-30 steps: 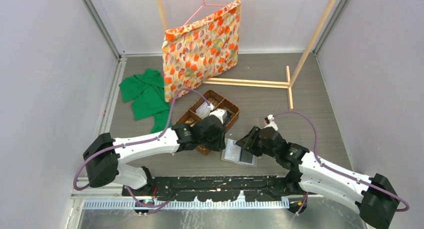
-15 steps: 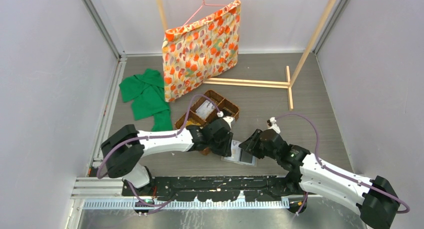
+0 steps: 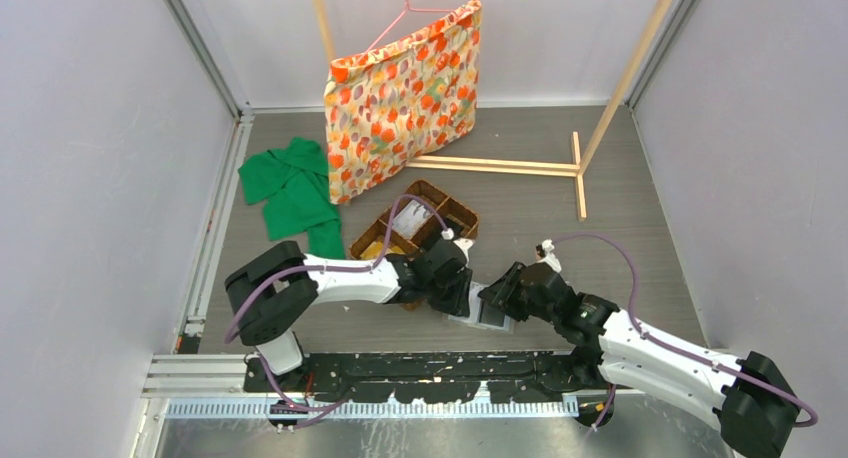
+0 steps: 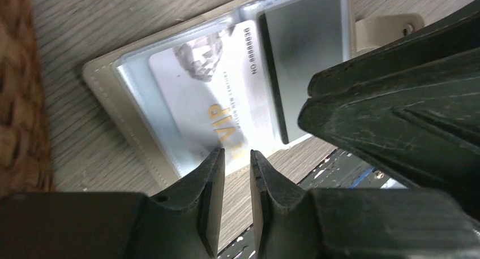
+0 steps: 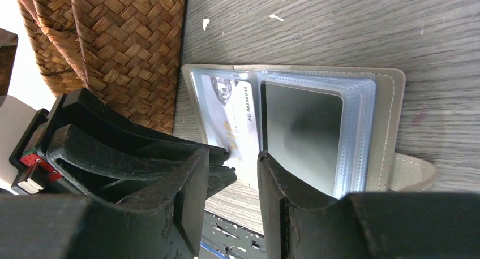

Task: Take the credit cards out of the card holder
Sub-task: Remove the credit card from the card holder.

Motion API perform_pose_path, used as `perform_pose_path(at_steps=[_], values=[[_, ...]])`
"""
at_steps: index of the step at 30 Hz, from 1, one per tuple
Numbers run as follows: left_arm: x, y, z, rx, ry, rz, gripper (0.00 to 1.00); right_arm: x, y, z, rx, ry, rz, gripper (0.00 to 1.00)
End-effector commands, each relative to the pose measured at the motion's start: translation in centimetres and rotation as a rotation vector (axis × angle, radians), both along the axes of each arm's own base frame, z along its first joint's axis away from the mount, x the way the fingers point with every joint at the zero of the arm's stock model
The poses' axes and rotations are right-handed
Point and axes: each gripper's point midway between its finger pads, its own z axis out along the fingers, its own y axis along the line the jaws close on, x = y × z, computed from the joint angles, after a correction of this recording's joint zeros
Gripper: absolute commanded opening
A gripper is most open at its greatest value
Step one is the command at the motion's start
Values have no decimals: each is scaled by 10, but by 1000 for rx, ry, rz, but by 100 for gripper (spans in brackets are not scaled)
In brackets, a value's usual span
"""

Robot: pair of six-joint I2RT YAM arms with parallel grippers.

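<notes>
1. Grey wood-look counter (image 3: pixel 560 208) boxed in by white walls. At the back, a floral fabric cover (image 3: pixel 405 98) hangs off a pink hanger (image 3: pixel 400 8). There's a green garment (image 3: pixel 290 188) crumpled to its left and a wooden frame (image 3: pixel 500 164) standing upright to its right.
2. A brown wicker basket (image 3: pixel 462 216) sits mid-counter. The card holder (image 3: pixel 482 318) lies open and flat just beside the basket's near-right corner, right between the two arms.
3. Inside it's all clear sleeves. One side holds a pale credit card (image 4: pixel 209 100) with gold "VIP" lettering, and the other side shows a dark grey panel (image 4: pixel 300 61). A snap tab (image 5: pixel 413 171) sticks out past the dark side.
4. The left jaws are nearly shut, with just a slim gap. The tips are right at the near edge of the VIP card, which lies in its sleeve. Honestly can't tell if they're pinching the card or only touching it.
5. The right jaws are parted with nothing clamped between them. They hang over the holder's near edge, very close to the left tips. One finger is over the dark panel, but I can't tell whether it presses down.
</notes>
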Motion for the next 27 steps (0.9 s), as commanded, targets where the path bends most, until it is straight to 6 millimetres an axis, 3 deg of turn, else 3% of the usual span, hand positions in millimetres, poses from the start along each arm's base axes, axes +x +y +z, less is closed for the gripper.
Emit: perform_pose_path(at_steps=[1,8,15,20,27], values=[[-1,-8,-13,-12,9,-18,25,5,3,7,50,-22,-28,42],[-2,-5,-14,4,11,-17,24,5,-1,0,40,-13,-47,42],[18,30,6,97,-127,72,25,8,-1,4,42,-25,-51,41],[23,42,-1,164,-145,84,25,10,2,8,30,-32,-41,41],[25,40,-7,170,-150,81,25,15,-1,13,15,-46,-60,42]])
